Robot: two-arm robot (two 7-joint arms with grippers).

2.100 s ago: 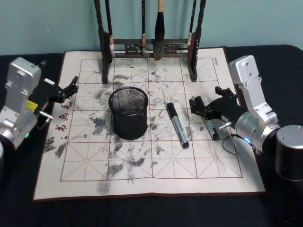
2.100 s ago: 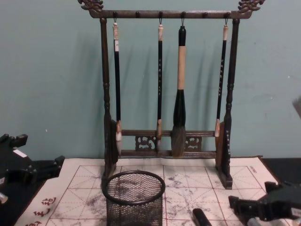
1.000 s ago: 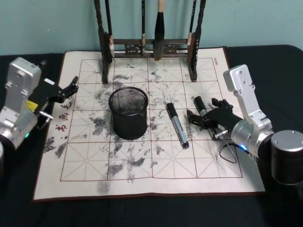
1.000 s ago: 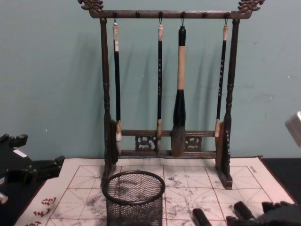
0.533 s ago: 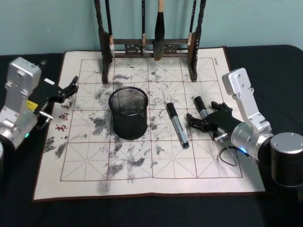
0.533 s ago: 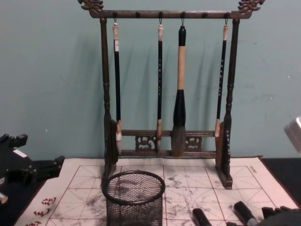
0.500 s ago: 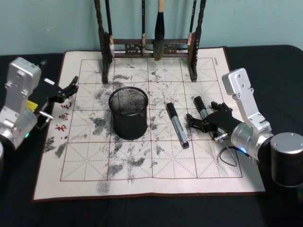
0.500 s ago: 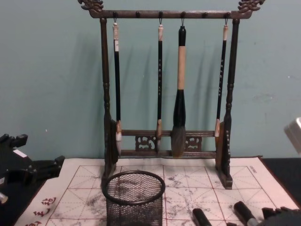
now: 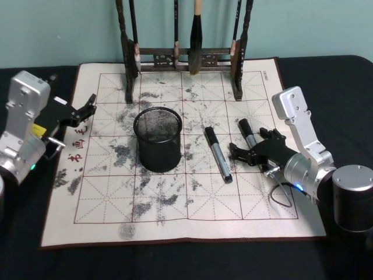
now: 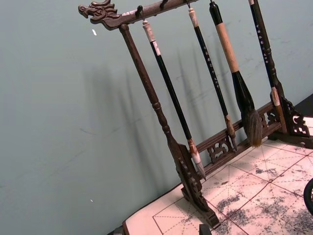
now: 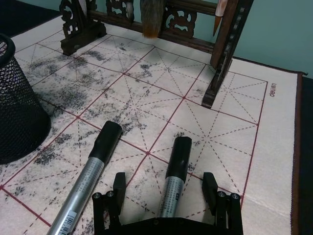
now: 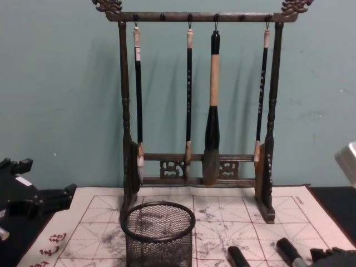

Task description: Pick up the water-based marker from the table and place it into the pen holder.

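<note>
Grasp step: on the black table [image 9: 175,262], atop its white red-gridded calligraphy mat [image 9: 192,216], left gripper [image 9: 88,107] parked parted at the left edge, round black wire-mesh pen holder [image 9: 158,140] mid-mat, your right gripper [image 9: 249,142] straddles the rightmost silver, black-capped water-based marker [image 9: 245,129], jaws released, so clench them, then lift

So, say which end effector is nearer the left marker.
Right. The right end effector is just right of the left marker; the left end effector sits beyond the pen holder.

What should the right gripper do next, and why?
Probably shut the jaws, perhaps after easing down a little. The right gripper is open with its jaws either side of the right-hand marker on the mat; the other marker lies outside them. Left gripper idles at the mat's left edge.
</note>
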